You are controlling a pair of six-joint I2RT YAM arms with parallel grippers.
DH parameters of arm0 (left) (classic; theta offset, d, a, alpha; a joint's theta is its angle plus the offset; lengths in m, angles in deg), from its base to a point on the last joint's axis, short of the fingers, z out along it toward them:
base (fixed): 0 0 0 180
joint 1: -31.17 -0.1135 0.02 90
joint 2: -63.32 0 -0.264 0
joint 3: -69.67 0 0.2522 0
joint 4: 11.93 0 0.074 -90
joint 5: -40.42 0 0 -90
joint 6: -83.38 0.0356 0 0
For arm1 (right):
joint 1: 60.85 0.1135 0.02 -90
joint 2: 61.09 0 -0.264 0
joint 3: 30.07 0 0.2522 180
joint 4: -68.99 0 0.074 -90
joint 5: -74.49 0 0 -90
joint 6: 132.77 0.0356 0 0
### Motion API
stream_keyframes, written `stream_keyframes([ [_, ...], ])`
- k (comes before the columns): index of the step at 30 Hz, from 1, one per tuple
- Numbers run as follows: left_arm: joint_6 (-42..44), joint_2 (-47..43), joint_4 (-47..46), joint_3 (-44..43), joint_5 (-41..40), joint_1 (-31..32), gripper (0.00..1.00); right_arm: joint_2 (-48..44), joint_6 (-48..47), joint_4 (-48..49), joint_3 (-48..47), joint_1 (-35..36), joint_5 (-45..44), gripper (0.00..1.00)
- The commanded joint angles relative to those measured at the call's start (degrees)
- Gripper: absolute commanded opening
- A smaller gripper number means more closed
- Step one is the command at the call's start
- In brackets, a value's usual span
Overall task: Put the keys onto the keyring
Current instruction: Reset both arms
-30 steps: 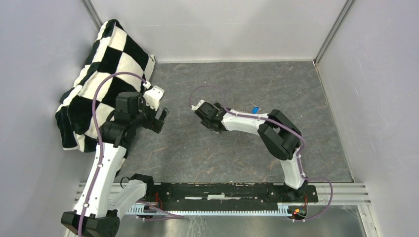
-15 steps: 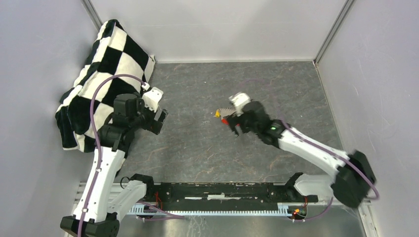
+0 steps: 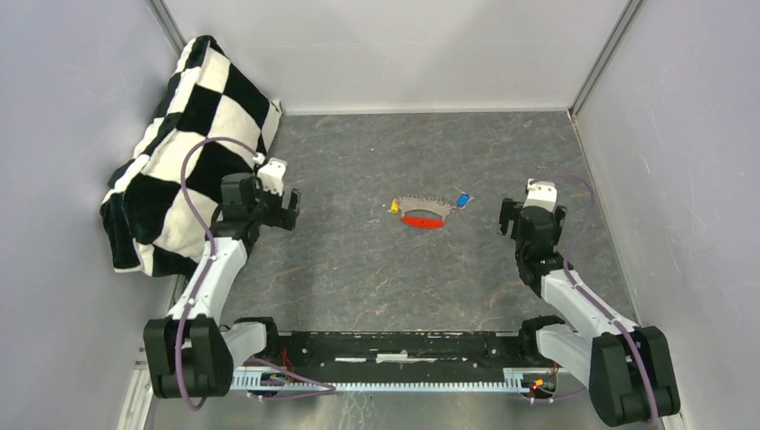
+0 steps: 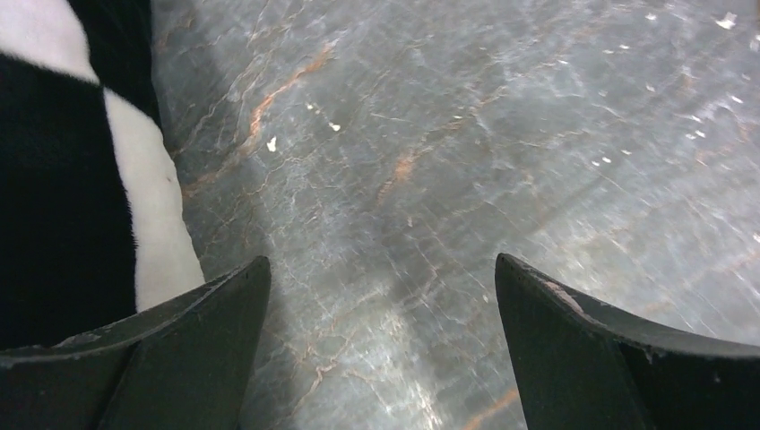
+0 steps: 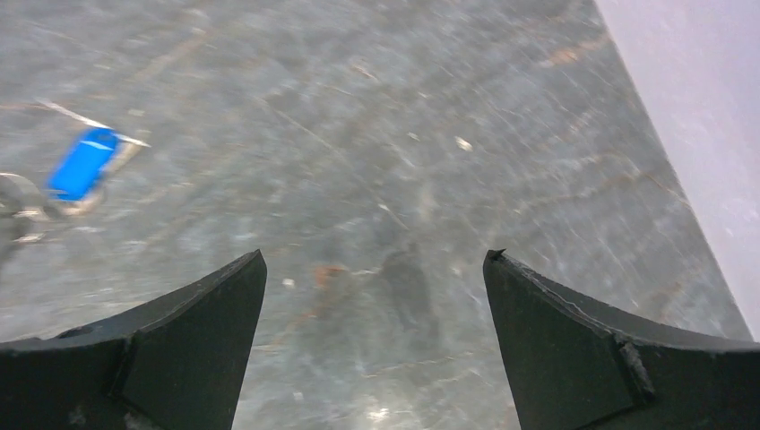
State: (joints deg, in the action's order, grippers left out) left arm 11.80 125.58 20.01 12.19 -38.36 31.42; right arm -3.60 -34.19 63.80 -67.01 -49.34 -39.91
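The left fingers [image 4: 188, 349] stand wide apart with nothing between them but bare surface [image 4: 466, 179]. The right fingers [image 5: 591, 349] are spread just as wide and hold nothing either. That makes two pairs of fingers, one pair per arm, and both hang over the grey veined surface without touching any task piece.

There is one keyring [image 3: 423, 220]. Two coloured caps can be counted on the keys [image 3: 427, 203]: one yellow cap [image 3: 393, 206] and one blue cap [image 5: 82, 163]. The slim grey metal between the caps is too small to count key by key. One black-and-white checked cloth [image 3: 193, 116] lies bunched just beside the left fingers, on their outer side, and its edge shows in the left wrist view.

The keyring lies flat on the surface between the two pairs of fingers, well apart from both. The keys sit touching it along its far edge, fanned in a shallow arc. The yellow cap is at the end toward the left fingers and the blue cap at the end toward the right fingers. In the right wrist view the blue cap lies ahead of the fingers and off to their left, outside the gap.

The keyring shows as a bright red crescent. Whether any key is threaded on it cannot be told.
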Motion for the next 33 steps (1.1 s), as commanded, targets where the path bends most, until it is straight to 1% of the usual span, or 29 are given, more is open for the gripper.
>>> stream_keyframes([
  [1,-5.1,3.7,-23.6,6.7,8.6,-5.7,1.00,0.2,-4.3,16.4,5.8,-3.1,-9.0,0.98],
  [4,-7.7,7.9,-32.6,10.9,11.0,-7.1,1.00,2.2,-7.4,25.0,11.1,-4.7,-9.6,0.98],
  [6,-10.5,10.3,-41.4,14.0,12.0,-7.7,1.00,3.2,-8.1,31.1,14.8,-6.0,-7.8,0.98],
  [13,-14.3,15.0,-67.9,26.4,12.0,-7.8,1.00,10.5,-10.9,47.6,21.2,-7.0,-3.7,0.98],
  [17,-18.0,16.6,-77.3,30.0,11.4,-7.9,1.00,12.5,-12.5,55.6,23.7,-7.1,0.1,0.98],
  [18,-18.2,17.6,-84.0,32.3,11.6,-7.8,1.00,12.6,-13.6,58.0,25.3,-7.1,2.2,0.98],
  [19,-18.1,19.3,-88.8,34.1,12.6,-7.7,1.00,12.5,-14.2,60.7,26.7,-7.0,2.7,0.98],
  [20,-19.3,22.0,-97.1,36.5,10.4,-7.5,1.00,12.1,-14.2,63.5,28.4,-7.1,2.7,0.98],
  [21,-21.1,23.6,-101.7,38.0,8.8,-7.5,1.00,11.8,-14.0,66.3,30.2,-7.0,2.1,0.98],
  [22,-21.0,24.8,-102.8,39.0,7.1,-7.5,1.00,12.4,-13.7,71.9,32.7,-7.1,1.3,0.98],
  [23,-20.8,26.7,-106.3,39.5,7.1,-7.4,1.00,14.6,-13.3,77.0,34.6,-7.1,0.7,0.98],
  [24,-21.4,28.7,-109.8,39.8,7.1,-7.0,1.00,19.6,-13.9,84.8,36.2,-7.1,1.5,0.98],
  [25,-21.4,28.5,-108.8,39.4,6.7,-6.9,1.00,23.6,-16.0,92.8,36.7,-6.9,2.9,0.98],
  [26,-20.6,27.1,-103.4,38.2,6.5,-6.7,1.00,23.4,-17.1,88.9,34.9,-6.2,4.6,0.98],
  [27,-19.7,26.0,-97.6,35.6,6.2,-6.2,1.00,19.9,-17.0,71.7,29.3,-5.9,5.8,0.98],
  [28,-19.5,26.2,-93.1,33.7,5.5,-5.8,1.00,20.0,-17.2,62.7,24.7,-5.9,6.4,0.98],
  [29,-19.6,27.0,-89.8,30.8,4.4,-5.1,1.00,21.7,-17.5,72.3,27.8,-5.9,6.3,0.98],
  [30,-19.0,26.7,-89.3,30.9,2.2,-4.2,1.00,22.3,-17.8,73.8,27.8,-5.8,5.9,0.98],
  [31,-18.8,26.1,-88.3,31.0,1.6,-3.5,1.00,20.9,-17.5,69.1,27.0,-5.8,6.0,0.98],
  [32,-18.8,25.8,-88.6,31.3,1.6,-3.5,1.00,20.7,-17.5,68.8,26.9,-5.8,6.0,0.98],
  [33,-18.8,26.0,-89.9,31.7,1.5,-3.4,1.00,21.4,-17.6,71.0,27.4,-5.8,6.0,0.98],
])
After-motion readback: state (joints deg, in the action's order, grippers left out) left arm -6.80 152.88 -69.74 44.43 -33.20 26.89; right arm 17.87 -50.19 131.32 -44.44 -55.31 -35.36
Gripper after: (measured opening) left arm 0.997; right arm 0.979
